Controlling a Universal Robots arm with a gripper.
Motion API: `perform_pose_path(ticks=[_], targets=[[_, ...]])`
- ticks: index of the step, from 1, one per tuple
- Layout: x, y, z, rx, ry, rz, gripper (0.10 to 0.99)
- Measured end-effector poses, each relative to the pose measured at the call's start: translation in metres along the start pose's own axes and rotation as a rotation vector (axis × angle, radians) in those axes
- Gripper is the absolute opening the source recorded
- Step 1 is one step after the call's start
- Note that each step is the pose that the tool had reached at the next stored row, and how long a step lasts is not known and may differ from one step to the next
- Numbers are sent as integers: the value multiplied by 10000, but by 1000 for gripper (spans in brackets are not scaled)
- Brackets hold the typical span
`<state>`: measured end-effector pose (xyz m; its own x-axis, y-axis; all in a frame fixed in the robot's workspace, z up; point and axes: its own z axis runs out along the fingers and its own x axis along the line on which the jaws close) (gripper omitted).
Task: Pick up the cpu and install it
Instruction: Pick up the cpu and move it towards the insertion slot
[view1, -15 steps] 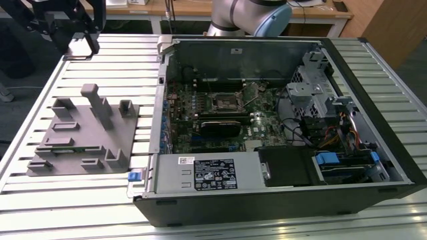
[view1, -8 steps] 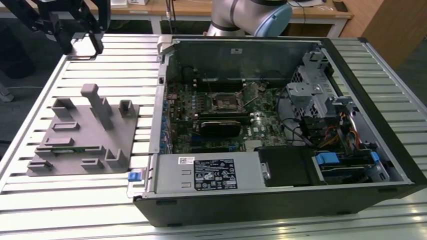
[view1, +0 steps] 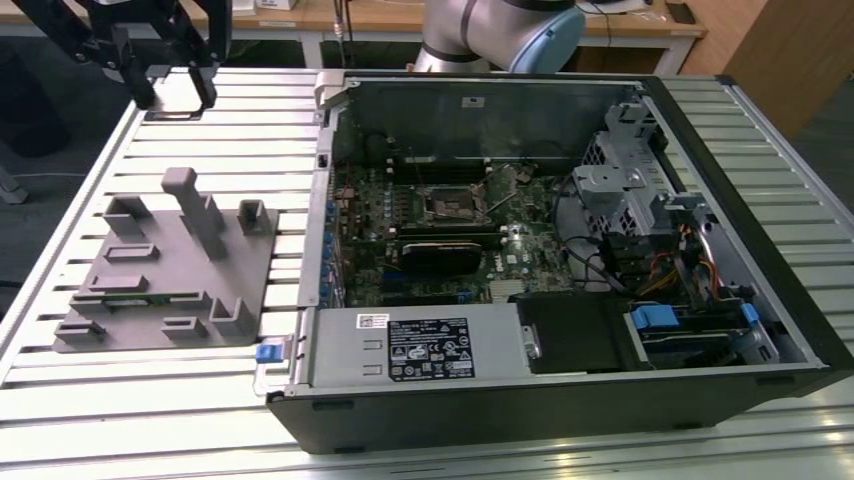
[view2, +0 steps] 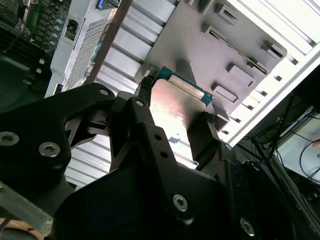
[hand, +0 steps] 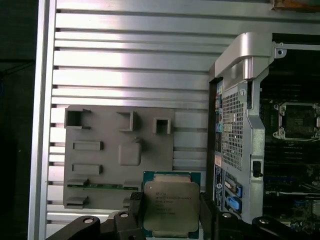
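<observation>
The cpu, a flat square chip with a silvery top on a green board, is clamped between the black fingers of my gripper in both wrist views. In the second wrist view the cpu catches the light between the two fingers of the gripper. In the exterior view my gripper hangs high over the table's far corner on the exterior view's left, above and beyond the grey holder plate. The dark metal-framed socket sits open on the motherboard inside the computer case.
The grey holder plate with several raised blocks lies on the slatted aluminium table. The case's raised side wall stands between the plate and the motherboard. Drive cages and cables fill the case's side on the exterior view's right.
</observation>
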<state>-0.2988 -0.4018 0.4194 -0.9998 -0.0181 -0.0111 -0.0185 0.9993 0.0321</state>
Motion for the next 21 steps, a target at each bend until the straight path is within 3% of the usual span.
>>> perform_pose_path(ticks=[14, 21], targets=[[-150, -2, 1, 0, 0, 2, 541], [-291, -5, 3, -7, -1, 0, 541]])
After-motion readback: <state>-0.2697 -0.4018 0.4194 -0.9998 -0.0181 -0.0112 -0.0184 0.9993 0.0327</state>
